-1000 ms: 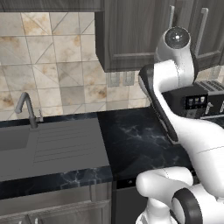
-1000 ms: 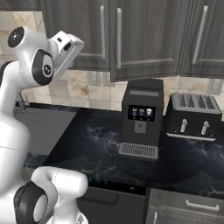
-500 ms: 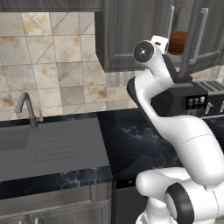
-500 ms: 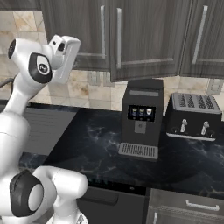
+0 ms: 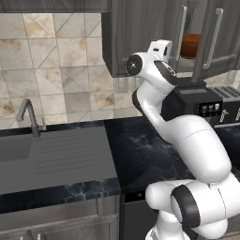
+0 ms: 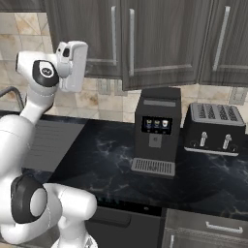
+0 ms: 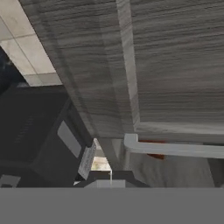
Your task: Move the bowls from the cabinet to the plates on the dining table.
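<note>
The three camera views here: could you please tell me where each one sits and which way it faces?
Left base view: behind the arm to its left, facing the sink, the cabinet and a brown bowl in the door gap; the arm rises lower right.
Right base view: behind to its right, facing the coffee machine and toaster; the arm rises lower left.
Hand view: on the hand, close to a cabinet door handle.
Both base views share cabinet, counter and coffee machine.

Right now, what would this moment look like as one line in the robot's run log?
stage: reaching for cabinet | gripper: shut, raised at dark grey-brown wood-grain wall cabinet | cabinet door ajar, dark brown wood-like bowl visible inside | holding: nothing
</note>
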### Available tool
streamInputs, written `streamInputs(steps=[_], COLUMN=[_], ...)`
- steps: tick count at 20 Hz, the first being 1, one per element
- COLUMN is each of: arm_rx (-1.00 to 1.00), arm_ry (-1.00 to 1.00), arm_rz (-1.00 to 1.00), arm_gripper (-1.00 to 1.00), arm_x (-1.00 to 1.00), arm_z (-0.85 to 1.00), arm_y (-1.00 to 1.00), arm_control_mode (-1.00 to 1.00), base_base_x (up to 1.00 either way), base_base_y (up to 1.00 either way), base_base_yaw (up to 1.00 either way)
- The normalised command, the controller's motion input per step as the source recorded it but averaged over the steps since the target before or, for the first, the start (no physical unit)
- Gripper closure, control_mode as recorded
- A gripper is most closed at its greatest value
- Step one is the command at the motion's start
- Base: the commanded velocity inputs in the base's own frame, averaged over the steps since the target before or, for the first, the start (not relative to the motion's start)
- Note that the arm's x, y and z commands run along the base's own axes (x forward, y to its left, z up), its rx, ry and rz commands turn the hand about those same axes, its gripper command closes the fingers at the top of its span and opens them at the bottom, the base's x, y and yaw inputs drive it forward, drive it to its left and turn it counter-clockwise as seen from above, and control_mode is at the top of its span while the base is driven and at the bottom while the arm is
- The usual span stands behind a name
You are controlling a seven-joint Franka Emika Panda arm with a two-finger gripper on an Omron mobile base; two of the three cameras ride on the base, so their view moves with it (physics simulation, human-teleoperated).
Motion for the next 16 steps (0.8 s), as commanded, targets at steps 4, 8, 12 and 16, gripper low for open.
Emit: streamInputs(steps=[4,8,12,16], arm_rx=[-0.11,-0.10,-0.09,-0.08], arm_ry=[-0.02,-0.02,0.00,0.00], arm_rz=[-0.03,-0.01,-0.02,-0.03], arm_gripper=[1.00,1.00,1.00,1.00], arm_x=[0.00,0.00,0.03,0.15], arm_z=[0.00,0.00,0.00,0.00], arm_y=[-0.28,-0.31,-0.32,-0.31], arm_control_mode=[-1.00,-1.00,-1.00,-1.00], base_base_x=[0.00,0.00,0.00,0.00], base_base_y=[0.00,0.00,0.00,0.00], base_base_yaw=[0.00,0.00,0.00,0.00])
